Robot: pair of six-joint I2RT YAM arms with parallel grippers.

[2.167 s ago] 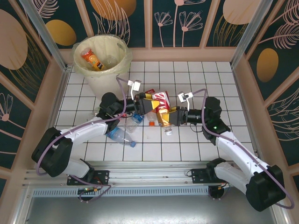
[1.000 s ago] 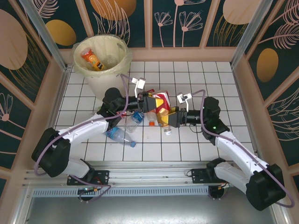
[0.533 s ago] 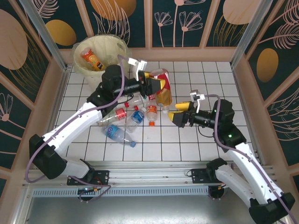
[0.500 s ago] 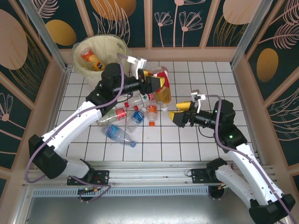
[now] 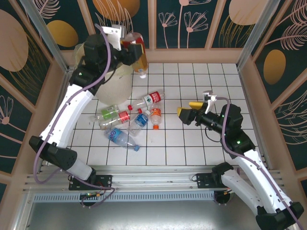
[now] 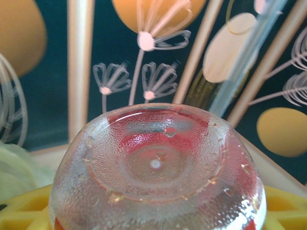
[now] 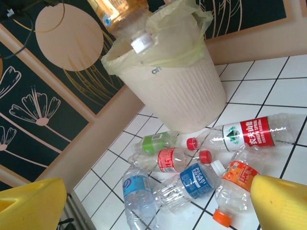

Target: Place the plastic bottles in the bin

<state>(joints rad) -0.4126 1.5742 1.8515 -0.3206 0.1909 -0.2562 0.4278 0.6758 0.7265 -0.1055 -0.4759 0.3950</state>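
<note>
Your left gripper point(image 5: 132, 49) is clenched on the amber bottle point(image 5: 140, 61), up by the right-hand rim of the bin point(image 5: 114, 87), with the white cap point(image 5: 142, 75) pointing down. The bin stands in the far left corner of the tiled floor point(image 5: 211, 79), tight against the back wall point(image 5: 192, 55) and near the left wall point(image 5: 29, 96). That leaves you little room behind it or to its left; the open sides are to the right and toward the arm bases.

Your right gripper point(image 5: 185, 108) is spread wide and holds nothing, well above the tiles right of centre, with bare floor to its right and behind it. Six loose bottles point(image 5: 138, 120) lie bunched on the floor just in front of the bin, some touching. The orange-labelled one lies nearest the right gripper but apart from it.

From above, the left arm covers most of the bin's mouth, so you cannot tell whether the bottle hangs over the opening or just outside the rim. The right wrist camera shows the cap against the pale yellow liner point(image 7: 180, 28), with the bottle's body cut off at the top edge. On the left wrist camera the bottle's dimpled base blocks the middle, and the yellow fingers point(image 6: 283, 206) peek in at the bottom corners.
</note>
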